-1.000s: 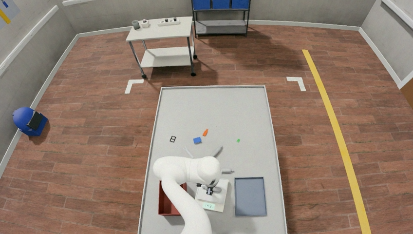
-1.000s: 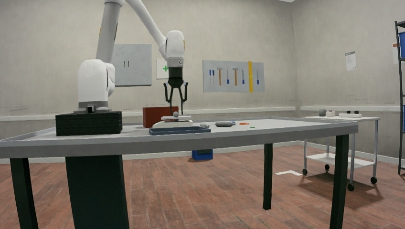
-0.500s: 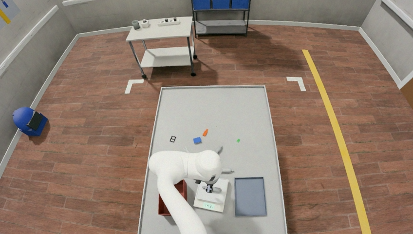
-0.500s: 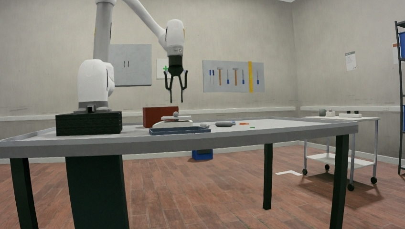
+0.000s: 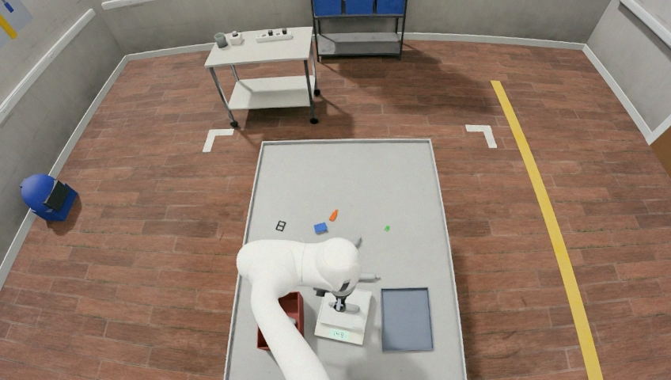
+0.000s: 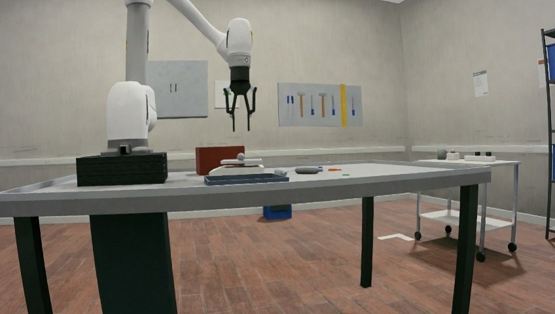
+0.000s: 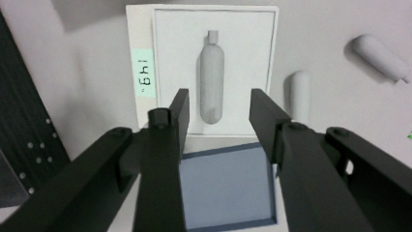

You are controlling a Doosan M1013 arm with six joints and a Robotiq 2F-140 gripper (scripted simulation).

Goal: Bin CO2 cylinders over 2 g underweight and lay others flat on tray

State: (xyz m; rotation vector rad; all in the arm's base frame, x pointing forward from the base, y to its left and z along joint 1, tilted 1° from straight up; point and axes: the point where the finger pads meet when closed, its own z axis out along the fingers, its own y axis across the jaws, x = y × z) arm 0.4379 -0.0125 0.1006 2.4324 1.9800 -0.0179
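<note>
A grey CO2 cylinder (image 7: 212, 82) (image 5: 352, 309) (image 6: 240, 156) lies flat on the white scale (image 7: 169, 72) (image 5: 350, 324) (image 6: 233, 169). The scale's display (image 7: 143, 72) (image 5: 339, 334) reads 149. My gripper (image 7: 220, 104) (image 6: 240, 128) (image 5: 339, 305) hangs well above that cylinder, with its fingers apart and nothing between them. Two more grey cylinders (image 7: 300, 94) (image 7: 379, 57) (image 5: 369, 277) (image 5: 358, 241) lie on the table beyond the scale. The blue tray (image 7: 227, 188) (image 5: 405, 320) (image 6: 245, 178) stands beside the scale and the red scrap bin (image 5: 293, 305) (image 6: 218, 155) stands on its other side.
The arm's black base block (image 6: 120, 167) (image 7: 24, 140) sits at the table's near end. A blue block (image 5: 320, 227), an orange piece (image 5: 333, 214), a green piece (image 5: 386, 228) and a small black frame (image 5: 280, 226) lie mid-table. A cart (image 5: 263, 51) stands beyond the table.
</note>
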